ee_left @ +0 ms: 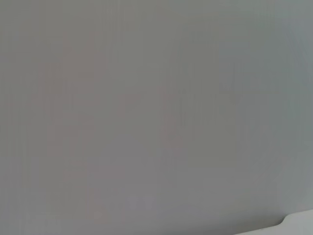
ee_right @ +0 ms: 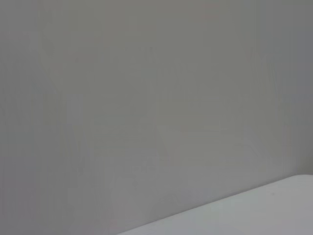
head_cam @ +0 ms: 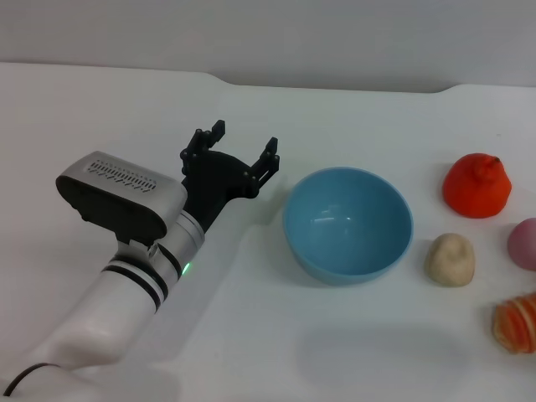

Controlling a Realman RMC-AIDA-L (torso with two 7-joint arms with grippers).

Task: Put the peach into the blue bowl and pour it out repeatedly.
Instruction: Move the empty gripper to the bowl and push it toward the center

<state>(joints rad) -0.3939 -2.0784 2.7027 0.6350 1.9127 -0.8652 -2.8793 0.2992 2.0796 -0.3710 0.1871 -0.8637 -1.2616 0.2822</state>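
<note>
The blue bowl (head_cam: 347, 224) stands upright and empty in the middle of the white table. The peach (head_cam: 524, 244), a small pink-mauve ball, lies at the right edge of the head view, cut off by the frame, well right of the bowl. My left gripper (head_cam: 244, 143) is open and empty, hovering just left of the bowl's rim, fingers pointing away from me. My right gripper is out of view. Both wrist views show only a grey wall and a sliver of table edge.
An orange-red pointed fruit (head_cam: 476, 185) sits at the back right. A beige potato-like lump (head_cam: 450, 260) lies just right of the bowl. An orange striped food piece (head_cam: 517, 323) lies at the front right. The white table (head_cam: 251, 335) spreads to the left and front.
</note>
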